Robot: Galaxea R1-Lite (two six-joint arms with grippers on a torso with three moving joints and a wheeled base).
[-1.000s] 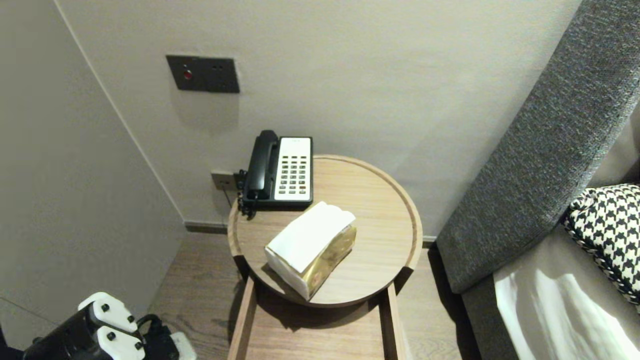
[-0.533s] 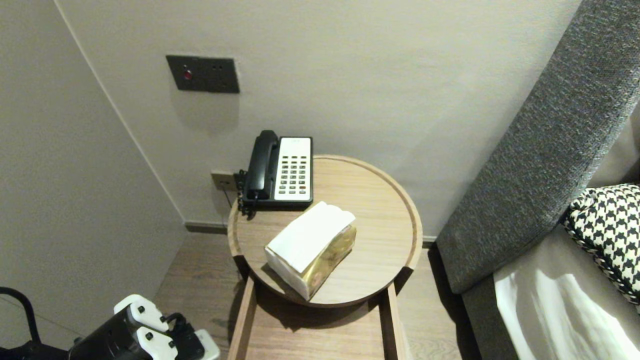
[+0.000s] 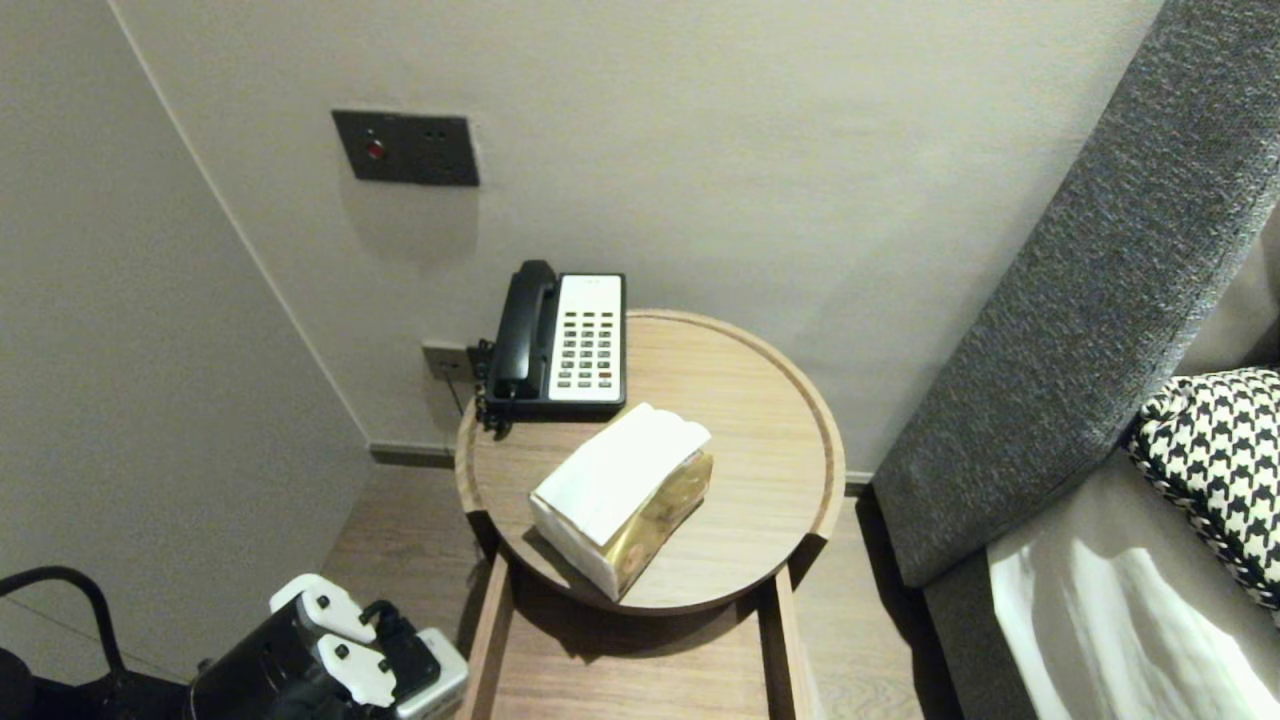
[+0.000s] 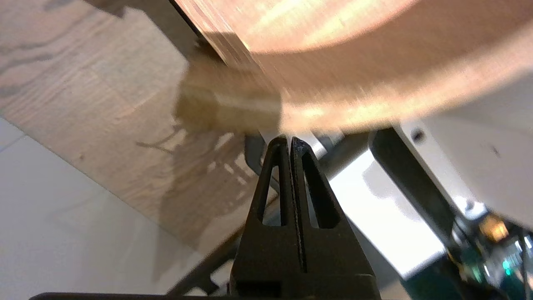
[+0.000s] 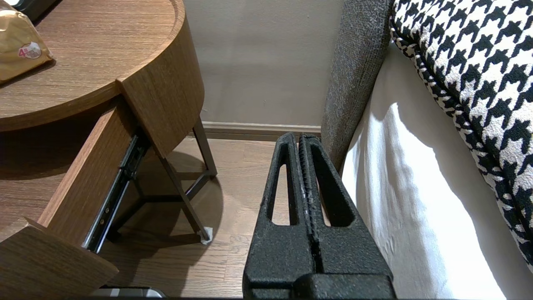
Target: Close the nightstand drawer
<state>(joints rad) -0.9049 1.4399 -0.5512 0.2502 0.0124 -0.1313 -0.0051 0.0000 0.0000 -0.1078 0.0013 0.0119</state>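
The left gripper [image 4: 289, 143], fingers pressed together and empty, hangs low just beside the open drawer [image 3: 487, 640] of the bedside table [image 3: 760, 420]. A tissue pack [image 3: 622, 497] lies farther beyond it, up on the bedside table. The right gripper [image 5: 299, 139], also closed, is parked beside the bed [image 5: 416, 187].

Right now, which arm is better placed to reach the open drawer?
Probably left: the left gripper is beside the left wall of the drawer in the head view; the right gripper hangs by the bed, outside that view.
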